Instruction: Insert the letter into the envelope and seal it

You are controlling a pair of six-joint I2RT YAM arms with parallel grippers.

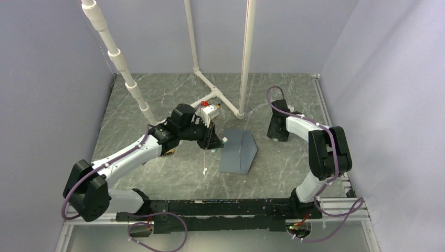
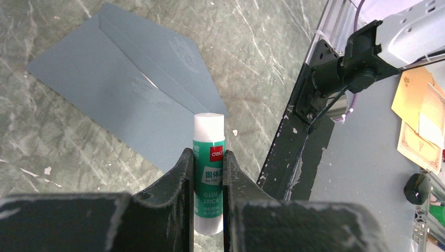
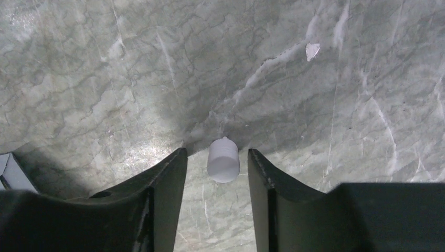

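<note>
The blue-grey envelope (image 1: 239, 152) lies flat at mid-table with its flap folded out; it also shows in the left wrist view (image 2: 120, 84). The letter is not in view. My left gripper (image 1: 212, 137) hovers just left of the envelope, shut on a green and white glue stick (image 2: 209, 136) whose white end points toward the envelope. My right gripper (image 1: 276, 135) is down at the table, right of the envelope, and open. A small white cap (image 3: 223, 160) stands on the table between its fingers, touching neither.
White pipe posts (image 1: 242, 105) stand at the back of the marble table (image 1: 173, 173). A black rail (image 1: 210, 207) runs along the near edge. Tan sheets (image 2: 417, 121) lie beyond the rail, off the table. Small white scraps (image 1: 203, 170) dot the surface.
</note>
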